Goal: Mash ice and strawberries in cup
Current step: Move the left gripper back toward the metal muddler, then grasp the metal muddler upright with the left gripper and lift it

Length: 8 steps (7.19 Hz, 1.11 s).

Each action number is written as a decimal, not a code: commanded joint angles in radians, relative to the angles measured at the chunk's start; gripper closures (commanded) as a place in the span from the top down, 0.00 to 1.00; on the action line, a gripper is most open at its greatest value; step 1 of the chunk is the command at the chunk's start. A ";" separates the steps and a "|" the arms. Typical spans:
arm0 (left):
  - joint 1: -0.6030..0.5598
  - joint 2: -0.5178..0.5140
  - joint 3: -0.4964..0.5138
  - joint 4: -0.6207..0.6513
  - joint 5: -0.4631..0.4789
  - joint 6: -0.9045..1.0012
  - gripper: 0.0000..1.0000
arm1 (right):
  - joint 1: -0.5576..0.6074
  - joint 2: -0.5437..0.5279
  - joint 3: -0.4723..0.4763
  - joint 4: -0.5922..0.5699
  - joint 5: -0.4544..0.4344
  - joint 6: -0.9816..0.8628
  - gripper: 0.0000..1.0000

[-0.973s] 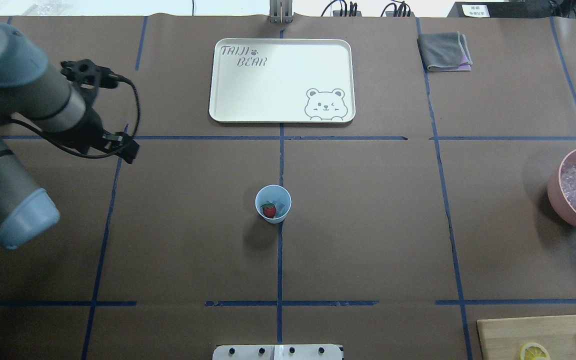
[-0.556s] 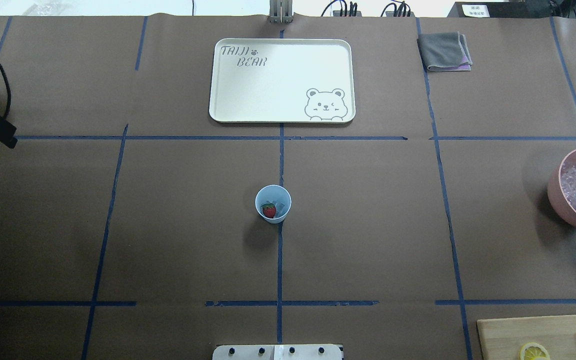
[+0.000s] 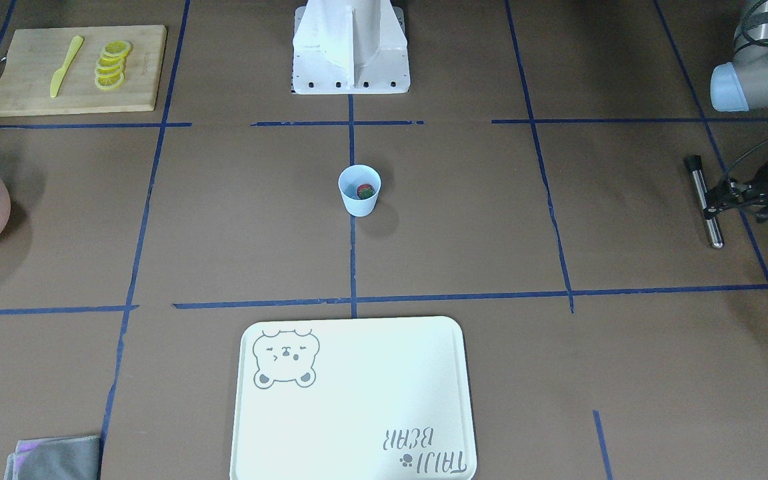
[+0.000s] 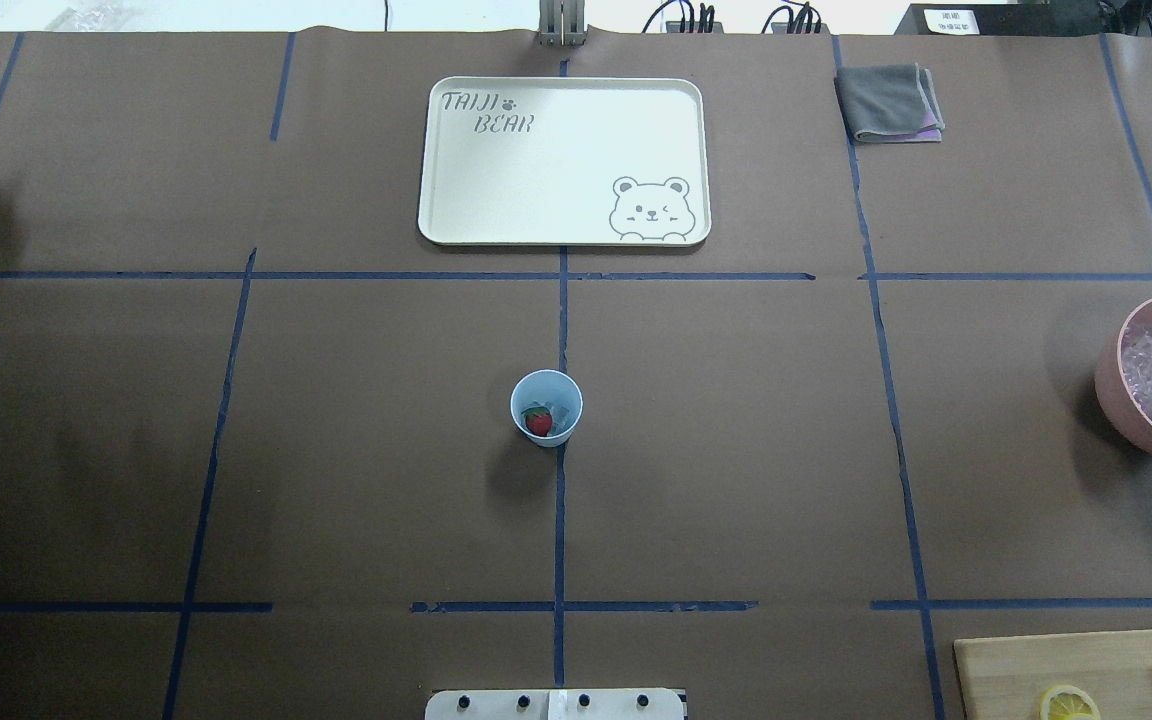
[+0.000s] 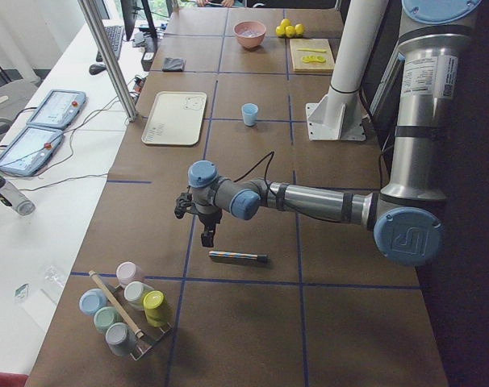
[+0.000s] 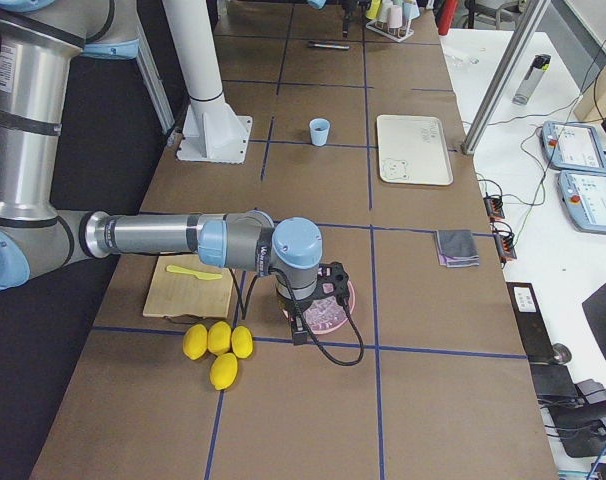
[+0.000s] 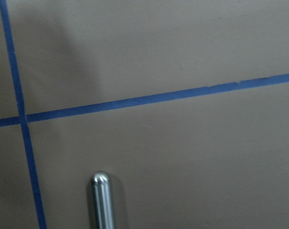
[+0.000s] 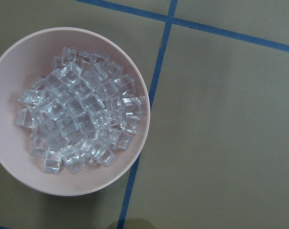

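Overhead exterior: cup (image 4: 546, 407) at worktop (image 4: 736, 450) centre, strawberry (image 4: 538, 422) and ice (image 4: 562, 412) inside.
Left claw (image 5: 206, 238): near metal rod (image 5: 238, 257); cannot tell if open.
Right claw (image 6: 298, 332): above pink bowl (image 6: 349, 300); cannot tell if open.

Matt brown paper covers the surface (image 4: 736, 450), crossed by blue tape (image 4: 558, 520). The cup (image 3: 359, 203) is smooth pale plastic. At nine o'clock the rod (image 7: 103, 202) is polished, mirror-bright metal. Tray (image 4: 556, 150): smooth, softly sheened. Board (image 3: 24, 100): bare wood. Cloth (image 4: 886, 100): soft grey fabric. Cubes (image 8: 80, 114): clear, glassy.
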 commanded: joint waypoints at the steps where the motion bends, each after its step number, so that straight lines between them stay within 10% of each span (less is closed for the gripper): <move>1: 0.004 0.028 0.104 -0.231 0.001 -0.128 0.98 | 0.000 0.000 0.000 0.000 0.000 0.000 0.99; 8: 0.070 0.019 0.187 -0.337 0.001 -0.250 0.98 | 0.000 -0.001 0.000 0.000 -0.003 0.000 0.99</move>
